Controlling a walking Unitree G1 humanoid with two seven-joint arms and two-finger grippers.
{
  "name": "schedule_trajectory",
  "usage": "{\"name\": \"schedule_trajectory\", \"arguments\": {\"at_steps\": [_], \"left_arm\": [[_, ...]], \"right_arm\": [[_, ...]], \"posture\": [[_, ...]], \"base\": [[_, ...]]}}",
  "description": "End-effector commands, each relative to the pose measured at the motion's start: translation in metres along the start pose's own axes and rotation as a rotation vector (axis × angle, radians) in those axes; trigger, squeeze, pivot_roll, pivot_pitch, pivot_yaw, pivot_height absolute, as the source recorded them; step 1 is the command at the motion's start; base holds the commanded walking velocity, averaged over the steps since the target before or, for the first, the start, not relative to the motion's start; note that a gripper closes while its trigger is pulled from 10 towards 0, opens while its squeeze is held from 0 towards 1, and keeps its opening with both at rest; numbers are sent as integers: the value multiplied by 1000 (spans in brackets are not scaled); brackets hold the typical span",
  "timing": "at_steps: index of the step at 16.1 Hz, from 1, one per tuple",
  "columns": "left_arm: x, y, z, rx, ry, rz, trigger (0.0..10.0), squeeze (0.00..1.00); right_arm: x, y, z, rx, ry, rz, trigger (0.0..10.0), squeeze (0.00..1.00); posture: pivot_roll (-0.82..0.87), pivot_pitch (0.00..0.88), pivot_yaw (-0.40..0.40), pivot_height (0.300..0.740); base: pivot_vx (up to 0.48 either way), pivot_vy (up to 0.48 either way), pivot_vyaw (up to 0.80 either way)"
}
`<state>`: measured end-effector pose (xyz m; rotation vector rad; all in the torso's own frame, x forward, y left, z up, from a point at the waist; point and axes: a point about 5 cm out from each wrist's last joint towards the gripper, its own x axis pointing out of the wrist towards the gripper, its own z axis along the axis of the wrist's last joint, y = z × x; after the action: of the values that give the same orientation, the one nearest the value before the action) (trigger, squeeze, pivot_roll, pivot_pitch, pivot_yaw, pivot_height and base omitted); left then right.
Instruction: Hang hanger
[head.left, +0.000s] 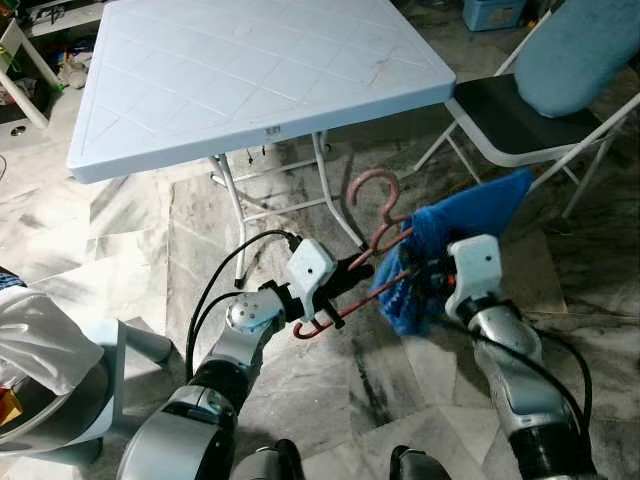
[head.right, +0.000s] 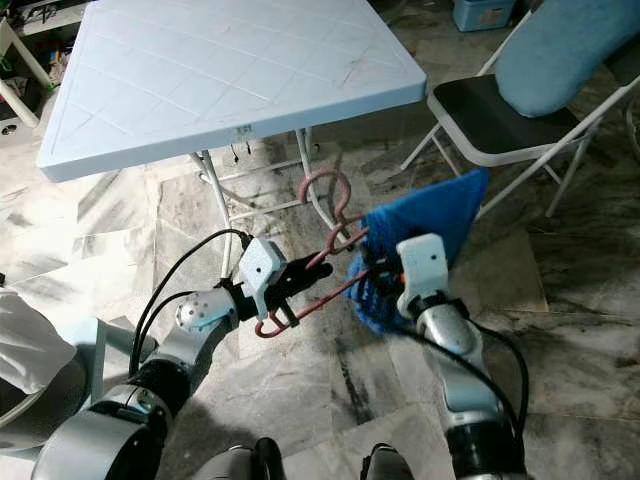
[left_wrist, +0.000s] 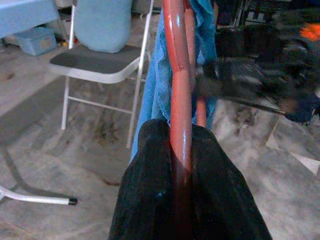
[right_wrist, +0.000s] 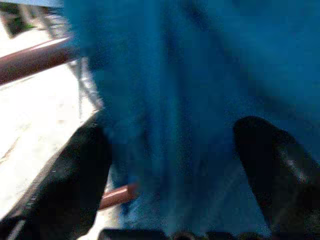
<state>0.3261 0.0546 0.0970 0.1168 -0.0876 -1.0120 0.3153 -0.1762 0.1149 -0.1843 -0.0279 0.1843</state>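
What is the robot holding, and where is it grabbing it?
The left gripper is shut on the red hanger, at its lower bar. The right gripper is at the blue cloth draped on it; its grip is unclear.

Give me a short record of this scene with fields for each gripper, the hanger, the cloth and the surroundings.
left gripper: left gripper shut on the reddish-brown wire hanger, gripping its lower bar
right gripper: right gripper at the blue cloth, fingers spread either side of it
hanger: held in the air between both arms, hook pointing up toward the table
cloth: draped on the hanger's right end
surroundings: pale blue plastic folding table ahead, folding chair with dark seat to the right, marble floor
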Motion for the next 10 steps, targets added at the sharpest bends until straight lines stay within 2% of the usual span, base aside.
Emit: {"name": "schedule_trajectory", "arguments": {"at_steps": [1, 5, 8, 10], "left_arm": [[-1, 0, 4, 24, -28, -13, 0, 0], [-5, 4, 3, 30, -13, 4, 0, 0], [-7, 10, 4, 41, 0, 18, 0, 0], [-5, 10, 6, 44, 1, 13, 0, 0]], "right_arm": [[2, -4, 0, 2, -6, -30, 0, 0], [-1, -13, 3, -22, -31, -6, 0, 0], [-12, -15, 3, -17, -40, 105, 0, 0], [-17, -13, 3, -19, -39, 171, 9490, 0]], "posture": [[-185, 187, 106, 740], [-180, 188, 105, 740], [-180, 188, 105, 740], [-192, 190, 114, 740]], "base": [[0, 0, 0], [0, 0, 0], [0, 0, 0], [0, 0, 0]]}}
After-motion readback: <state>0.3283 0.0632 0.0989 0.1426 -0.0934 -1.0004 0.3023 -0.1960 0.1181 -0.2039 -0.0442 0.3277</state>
